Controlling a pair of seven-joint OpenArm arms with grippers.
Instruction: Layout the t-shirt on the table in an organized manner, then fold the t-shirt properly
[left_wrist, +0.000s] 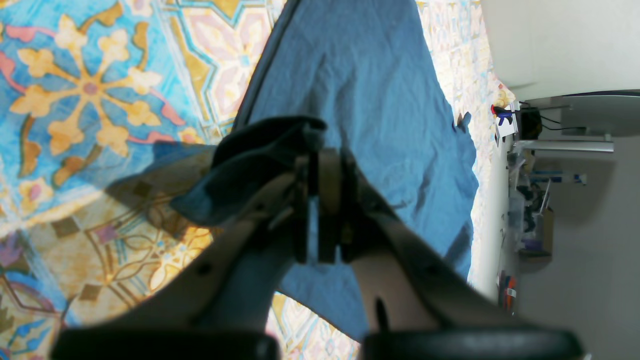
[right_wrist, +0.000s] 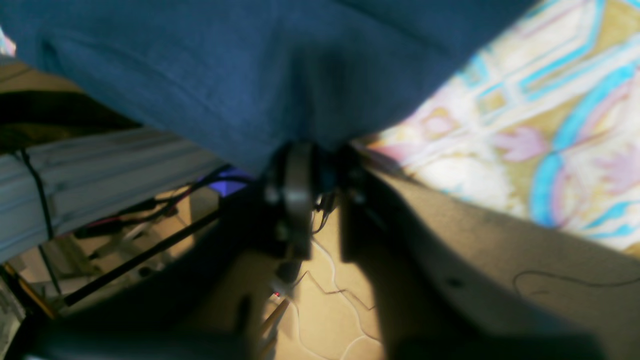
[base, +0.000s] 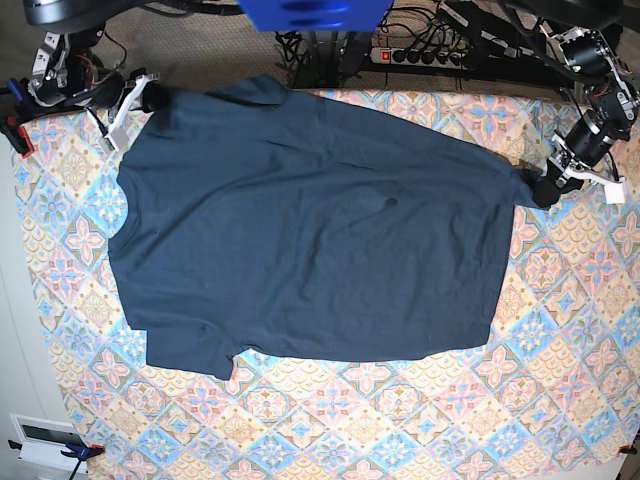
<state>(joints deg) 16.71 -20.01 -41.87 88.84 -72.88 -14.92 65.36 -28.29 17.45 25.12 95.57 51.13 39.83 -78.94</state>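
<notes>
The dark navy t-shirt lies spread wide across the patterned table, with wrinkles and a small fold at its lower left. At the shirt's right end, my left gripper is shut on a bunched corner of cloth. The left wrist view shows the t-shirt stretching away from that gripper. My right gripper is at the far left corner by the table's back edge. Its tips pinch the hem of the t-shirt.
A power strip and cables lie behind the table's back edge. The cloth's left edge lies on the table. A white box sits off the front left corner. Below the right gripper, floor and wires show past the table edge.
</notes>
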